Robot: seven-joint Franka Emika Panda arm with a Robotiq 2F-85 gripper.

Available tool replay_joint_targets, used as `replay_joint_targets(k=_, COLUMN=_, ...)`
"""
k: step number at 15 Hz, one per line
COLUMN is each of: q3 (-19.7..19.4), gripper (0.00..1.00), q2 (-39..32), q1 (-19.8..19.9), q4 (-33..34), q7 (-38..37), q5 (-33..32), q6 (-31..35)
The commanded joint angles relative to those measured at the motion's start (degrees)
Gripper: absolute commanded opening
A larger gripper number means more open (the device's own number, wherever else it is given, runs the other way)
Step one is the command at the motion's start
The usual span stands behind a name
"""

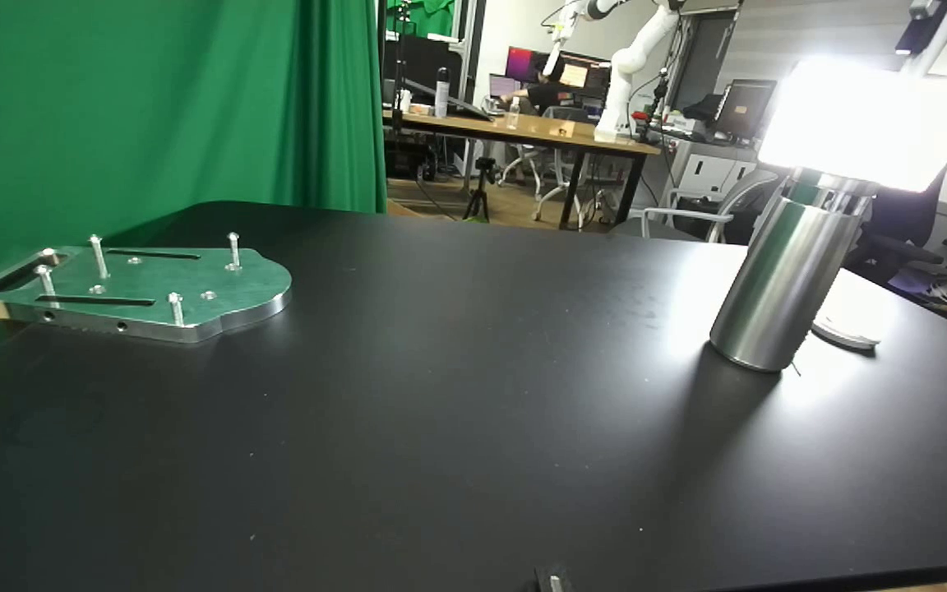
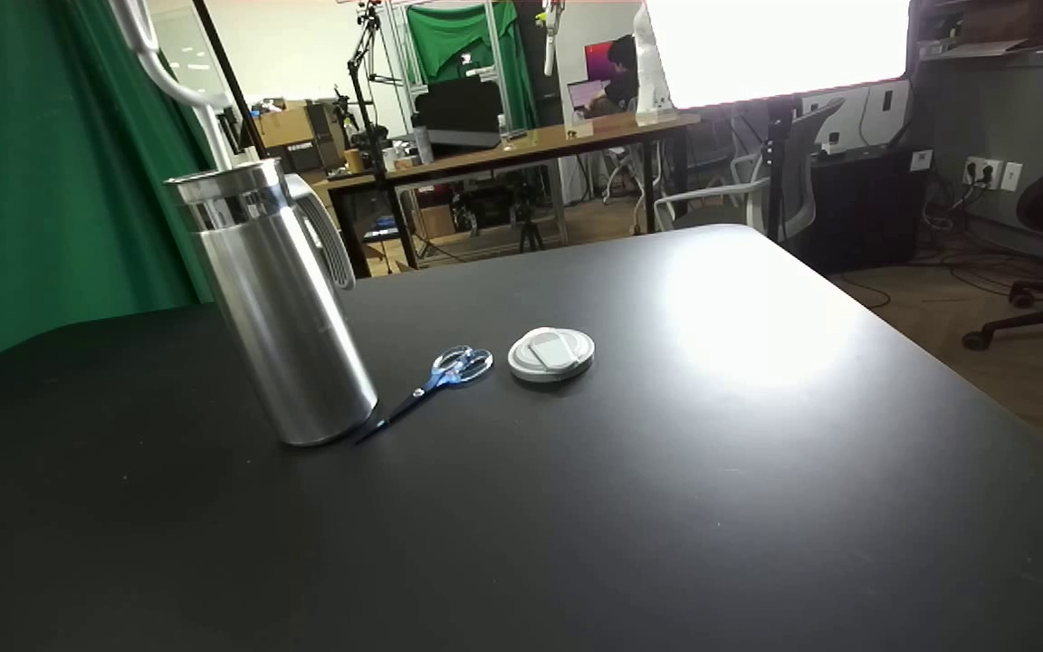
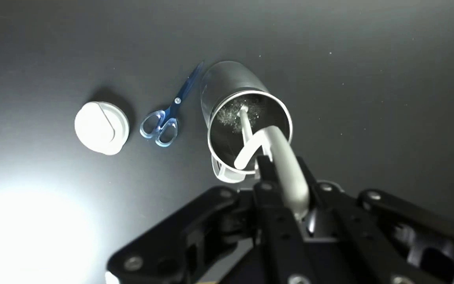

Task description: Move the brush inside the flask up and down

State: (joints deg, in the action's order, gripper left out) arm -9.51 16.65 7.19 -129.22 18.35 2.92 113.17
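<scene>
The flask [image 1: 782,279] is a tall silver metal cylinder standing on the black table. It also shows with its white handle in an exterior view [image 2: 282,326], and its open mouth faces the camera in the wrist view [image 3: 231,77]. The brush [image 3: 290,173] has a thick, bent white handle, and its thin shaft goes down into the flask. Pale bristles show faintly deep inside. The brush also rises out of the flask in an exterior view [image 2: 173,81]. My gripper [image 3: 284,163] is shut on the brush handle, above and beside the flask's mouth.
Blue scissors [image 2: 458,367] lie beside the flask's base, pointing at it. A white lid [image 2: 551,355] lies past them. A green-tinted metal plate with upright pegs [image 1: 153,288] sits at the table's far side. A bright lamp panel [image 1: 876,123] glares near the flask's top.
</scene>
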Motion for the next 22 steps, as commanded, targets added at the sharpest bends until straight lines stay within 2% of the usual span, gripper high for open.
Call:
replay_joint_targets(k=1, q3=0.2, gripper=0.04, q2=-3.8, q1=-0.3, q4=0.0, q7=-2.0, q5=-1.3, q6=1.0)
replay_joint_targets(k=6, q3=0.5, gripper=0.04, q2=-8.5, q1=-0.1, q4=0.3, q7=-2.2, q5=-1.9, q6=1.6)
replay_joint_targets(k=9, q3=0.7, gripper=0.04, q2=-8.9, q1=-0.1, q4=0.8, q7=-2.3, q5=-2.0, q6=1.2)
replay_joint_targets(k=22, q3=1.6, gripper=0.04, q2=5.8, q1=-1.2, q4=1.3, q7=-1.8, q5=-1.9, q6=-1.1)
